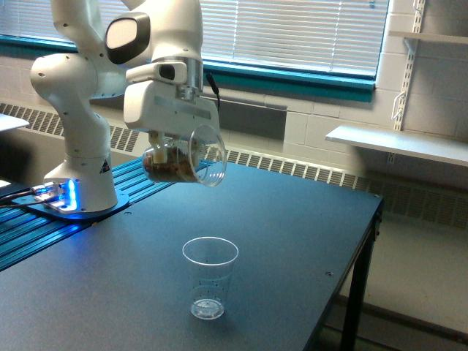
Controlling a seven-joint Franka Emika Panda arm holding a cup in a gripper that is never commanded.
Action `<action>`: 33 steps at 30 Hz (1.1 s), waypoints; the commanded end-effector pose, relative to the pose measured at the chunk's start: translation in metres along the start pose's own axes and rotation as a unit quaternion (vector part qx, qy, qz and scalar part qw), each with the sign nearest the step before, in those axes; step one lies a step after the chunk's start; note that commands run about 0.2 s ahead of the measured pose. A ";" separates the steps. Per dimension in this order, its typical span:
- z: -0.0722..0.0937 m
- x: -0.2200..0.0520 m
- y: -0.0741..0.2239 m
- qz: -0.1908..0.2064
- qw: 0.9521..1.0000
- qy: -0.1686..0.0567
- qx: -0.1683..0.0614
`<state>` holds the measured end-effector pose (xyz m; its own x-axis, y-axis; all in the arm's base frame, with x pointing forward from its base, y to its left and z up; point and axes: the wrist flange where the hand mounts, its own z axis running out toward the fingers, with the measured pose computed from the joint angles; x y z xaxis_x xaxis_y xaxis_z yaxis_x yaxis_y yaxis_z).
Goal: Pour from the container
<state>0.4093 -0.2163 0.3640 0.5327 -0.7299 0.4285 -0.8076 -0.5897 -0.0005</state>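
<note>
The container [184, 156], a wide clear plastic vessel with brown bits lying in its lower side, hangs tilted with its mouth turned toward the exterior view's right. My gripper [170, 150] is shut on it from above, fingers mostly hidden behind its wall. Below and slightly to the right, the narrower tapered clear cup [209, 276] with faint markings stands upright on the dark table [292, 241], with nothing visible inside. The container is well above that cup's rim and not touching it.
The arm's white base [80, 179] stands at the left on a blue ribbed mat [146, 179]. The table's right edge [369, 241] drops to the floor. A radiator and blinds line the back wall; a shelf [398, 142] juts out at right.
</note>
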 end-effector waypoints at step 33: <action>0.040 -0.029 -0.007 -0.031 0.996 -0.021 -0.082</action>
<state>0.4041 -0.2099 0.3166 0.6016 -0.7050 0.3754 -0.7924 -0.5861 0.1690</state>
